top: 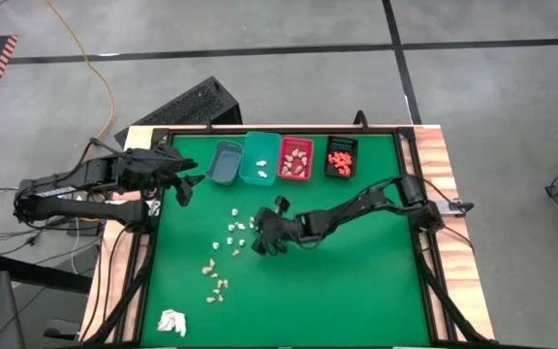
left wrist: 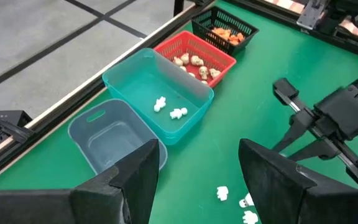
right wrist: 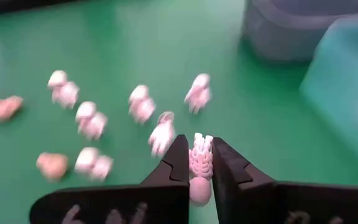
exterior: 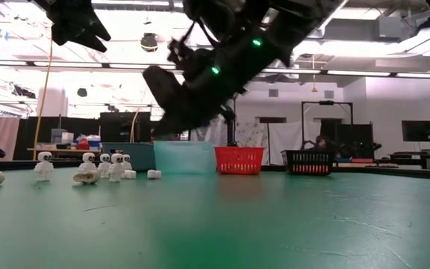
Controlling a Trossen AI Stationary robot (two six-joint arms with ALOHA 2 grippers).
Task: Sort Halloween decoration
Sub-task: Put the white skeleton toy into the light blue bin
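Right gripper (right wrist: 199, 163): fingers drawn in narrow, pinching one white skeleton piece (right wrist: 199, 155) between the tips — skull end toward the wrist, ribbed body pointing outward. In the high view this gripper (top: 267, 233) sits over the middle of the green table (top: 356, 291), just beside the loose scatter of white pieces (top: 235, 228). Right arm reaches in from the right table edge, elbow bent, forearm low and roughly level.

Left gripper (left wrist: 194, 171): fingers spread wide, nothing between them. It hangs near the back left corner of the table (top: 184, 184), beside the grey bin (top: 224, 162). Left arm is folded in from the left edge.

Bins stand in a row along the far edge: grey bin, teal bin (left wrist: 157, 93) with two white pieces (left wrist: 169, 109) inside, red bin (left wrist: 194, 56) with beige skull pieces, black bin (left wrist: 224, 29) with orange pieces.

Loose decoration on the table — white pieces centre-left, beige pieces (top: 215, 279) nearer the front. A white papery wad (top: 171, 322) lies at the front left.
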